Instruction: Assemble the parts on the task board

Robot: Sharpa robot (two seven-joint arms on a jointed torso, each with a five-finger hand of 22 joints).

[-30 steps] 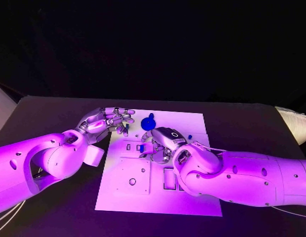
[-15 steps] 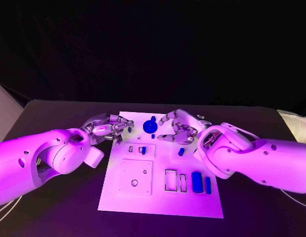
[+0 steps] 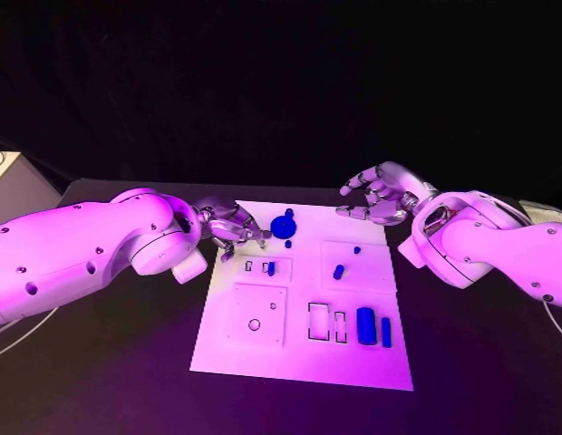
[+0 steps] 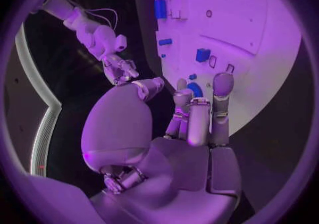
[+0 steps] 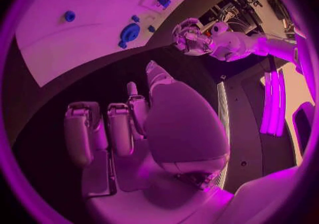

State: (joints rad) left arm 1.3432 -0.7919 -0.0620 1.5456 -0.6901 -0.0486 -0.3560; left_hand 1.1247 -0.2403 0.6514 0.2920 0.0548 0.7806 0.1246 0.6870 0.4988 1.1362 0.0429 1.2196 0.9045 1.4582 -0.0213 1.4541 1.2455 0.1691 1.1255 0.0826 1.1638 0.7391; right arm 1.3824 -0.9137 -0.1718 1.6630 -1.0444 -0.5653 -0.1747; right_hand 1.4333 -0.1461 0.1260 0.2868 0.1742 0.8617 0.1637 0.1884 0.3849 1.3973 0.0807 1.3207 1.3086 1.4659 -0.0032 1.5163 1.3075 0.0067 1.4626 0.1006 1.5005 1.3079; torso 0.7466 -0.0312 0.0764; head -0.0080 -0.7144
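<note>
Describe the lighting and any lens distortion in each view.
Head view: purple light covers the task board and both arms, the background is black, and edges stay straight. Left wrist view: fisheye circle in a dark frame, the board's edge bends, and the left hand looms large. Right wrist view: same fisheye bending, with the right hand dominating the middle.

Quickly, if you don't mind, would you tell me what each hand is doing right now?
Left hand: open, holding nothing, fingers near the round blue part.
Right hand: open, fingers apart, holding nothing.
</note>
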